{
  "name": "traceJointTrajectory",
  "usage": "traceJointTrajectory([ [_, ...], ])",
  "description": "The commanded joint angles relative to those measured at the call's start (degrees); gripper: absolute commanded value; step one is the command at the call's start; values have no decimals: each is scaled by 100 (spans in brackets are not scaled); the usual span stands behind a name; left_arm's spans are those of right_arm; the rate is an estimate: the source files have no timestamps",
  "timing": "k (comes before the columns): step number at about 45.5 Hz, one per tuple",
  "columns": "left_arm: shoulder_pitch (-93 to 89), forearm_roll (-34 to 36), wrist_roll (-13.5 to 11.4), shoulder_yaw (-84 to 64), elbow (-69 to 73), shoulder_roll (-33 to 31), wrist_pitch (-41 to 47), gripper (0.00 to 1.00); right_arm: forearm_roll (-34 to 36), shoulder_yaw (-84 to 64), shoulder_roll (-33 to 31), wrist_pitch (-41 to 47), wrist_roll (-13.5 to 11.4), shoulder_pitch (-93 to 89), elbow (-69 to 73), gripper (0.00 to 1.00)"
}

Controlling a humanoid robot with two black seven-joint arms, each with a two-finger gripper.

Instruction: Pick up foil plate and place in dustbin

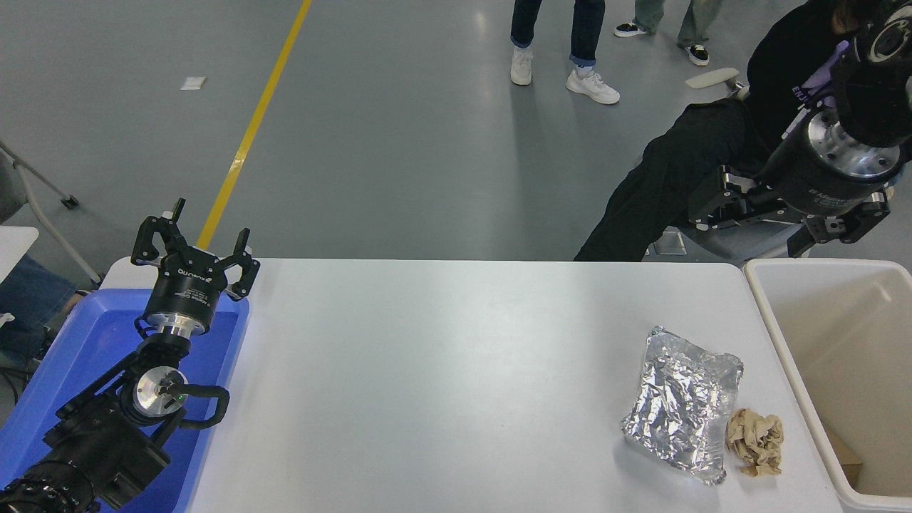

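The foil plate lies flat and crinkled on the white table near its right end. The dustbin stands just right of the table, its cream rim beside the plate. My right gripper hangs high at the upper right, above the bin's far corner and well away from the plate, jaws spread and empty. My left gripper is parked open at the lower left.
A crumpled tan paper ball touches the plate's right side. A blue tray sits under the left arm. A seated person in black is behind the right gripper; standing people's feet show at the top.
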Motion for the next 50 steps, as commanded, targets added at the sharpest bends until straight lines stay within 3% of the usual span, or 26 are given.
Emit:
traceJointTrajectory([
  [1,0,-9,0,0,6,0,0,98,0,-84,-21,9,0,-37,-1,100],
  [12,9,-17,-9,0,6,0,9,98,-26,-84,-126,-166,9,-704,-9,100],
  [24,18,-26,-18,-9,6,0,9,98,-184,126,-917,-2337,18,-1758,-53,100],
  [36,18,-26,-18,-9,6,0,9,98,-2284,1312,-1269,-2531,9,-3489,-290,98],
  [50,9,-26,-18,-9,6,0,9,98,-2408,2016,-1207,-3111,9,-4800,-1072,97],
])
